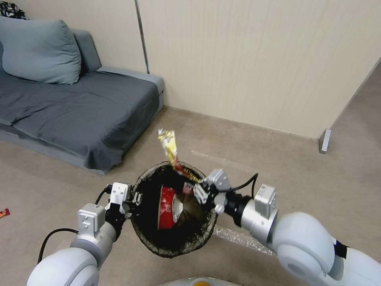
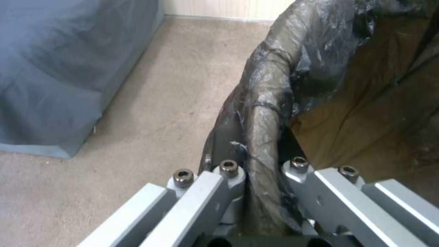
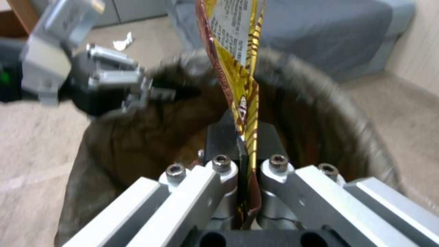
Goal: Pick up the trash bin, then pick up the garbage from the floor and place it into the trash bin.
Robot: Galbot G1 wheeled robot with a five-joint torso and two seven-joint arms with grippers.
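While the long grey fabric sofa (image 1: pixel 79 107) with its one grey cushion (image 1: pixel 39 51) lines the wall well apart, the small round trash bin (image 1: pixel 174 238), lined with a dark brown-black bag, hangs above the beige floor (image 1: pixel 278 167), its rim clenched by the left gripper (image 1: pixel 133 202). Inside lies one red paper cup (image 1: pixel 166 212). The right gripper (image 1: pixel 196 190), over the bin's right side, pinches one yellow snack wrapper (image 1: pixel 168 147) standing upright. One small red scrap (image 1: pixel 3 213) lies on the floor at the far left.
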